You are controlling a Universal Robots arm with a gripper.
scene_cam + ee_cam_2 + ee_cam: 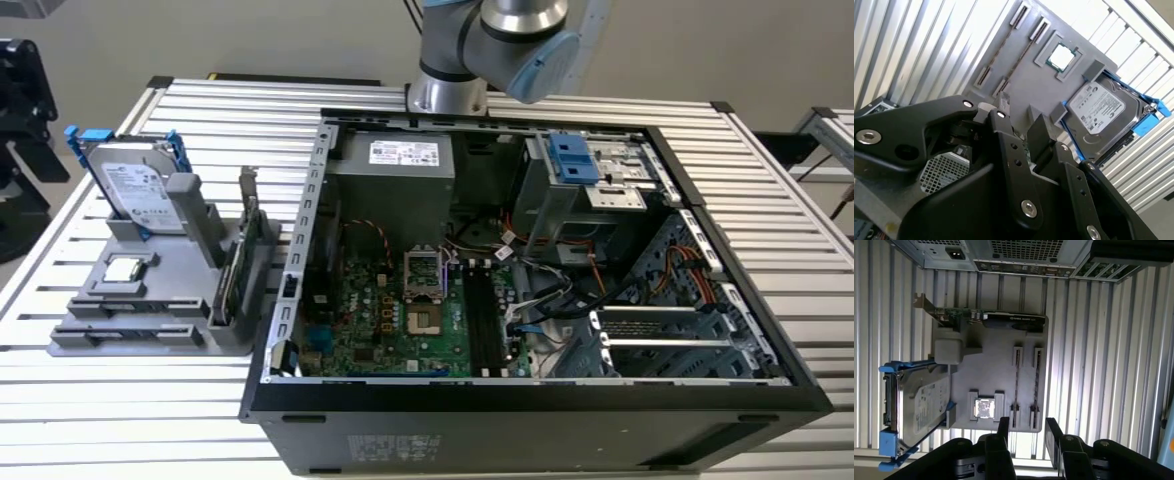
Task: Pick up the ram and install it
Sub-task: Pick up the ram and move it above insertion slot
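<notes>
Two fingers (1004, 432) of the gripper (1026, 429) stand apart in the first wrist view, with nothing between them. The gripper hangs over a grey holder (989, 372) on the slatted table (1094, 365), near the holder's edge where its two long grooves end. The ram (1036, 382), a thin dark stick, stands on edge in the groove farther from the square chip (985, 407), and the fingers do not touch it. A drive (919, 405) in a blue frame and an upright card (999, 320) also sit on the holder. In the exterior view the arm (494, 40) rises behind the open case (534, 400), whose board carries black slots (483, 320), well apart from the holder.
</notes>
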